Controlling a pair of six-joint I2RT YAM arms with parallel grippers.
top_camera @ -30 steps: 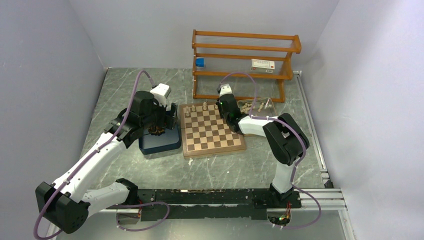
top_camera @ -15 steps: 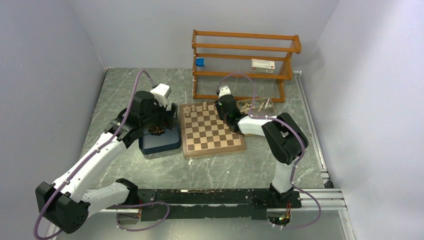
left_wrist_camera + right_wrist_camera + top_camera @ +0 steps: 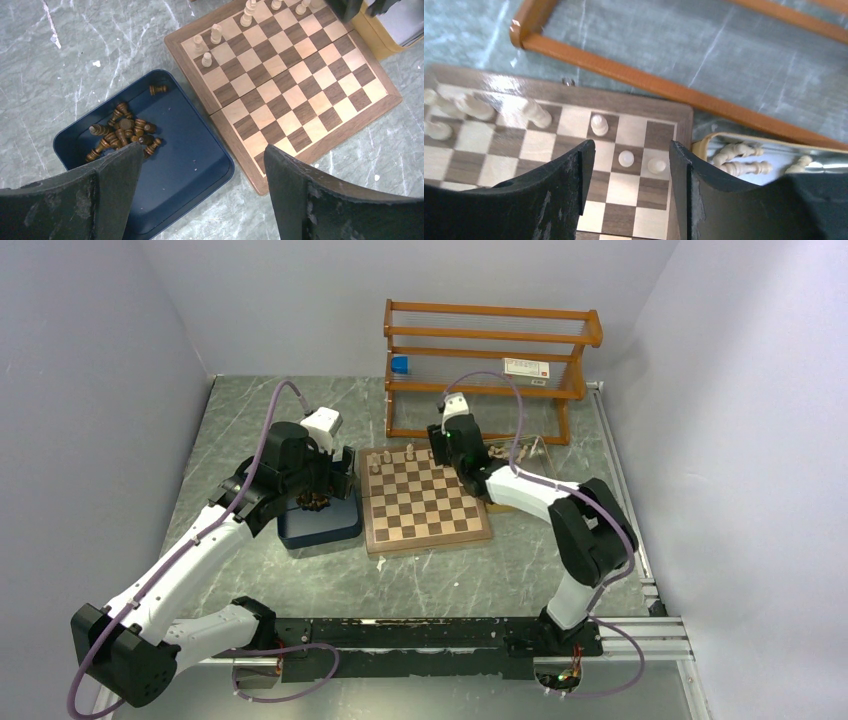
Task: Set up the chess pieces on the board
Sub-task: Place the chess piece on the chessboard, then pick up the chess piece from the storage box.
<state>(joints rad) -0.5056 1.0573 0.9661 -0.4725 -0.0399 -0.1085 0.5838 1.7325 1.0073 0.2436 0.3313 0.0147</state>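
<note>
My right gripper [image 3: 631, 146] is open and empty just over pale pieces [image 3: 599, 124] at the board [image 3: 425, 498] far corner, so I could knock them dropping; left gripper [image 3: 202, 160] open over dark pieces [image 3: 122, 135] in blue tray [image 3: 195, 167].

No text, number or brand can be read in any of the views. The only thing that looks like a label is a small white card [image 3: 525, 368], which stands on a shelf of the wooden rack [image 3: 490, 312] at the far side of the scene, toward the right end of that shelf. The card carries some reddish print along its face, but the print is too small and too blurred to make out any letter or figure.
</note>
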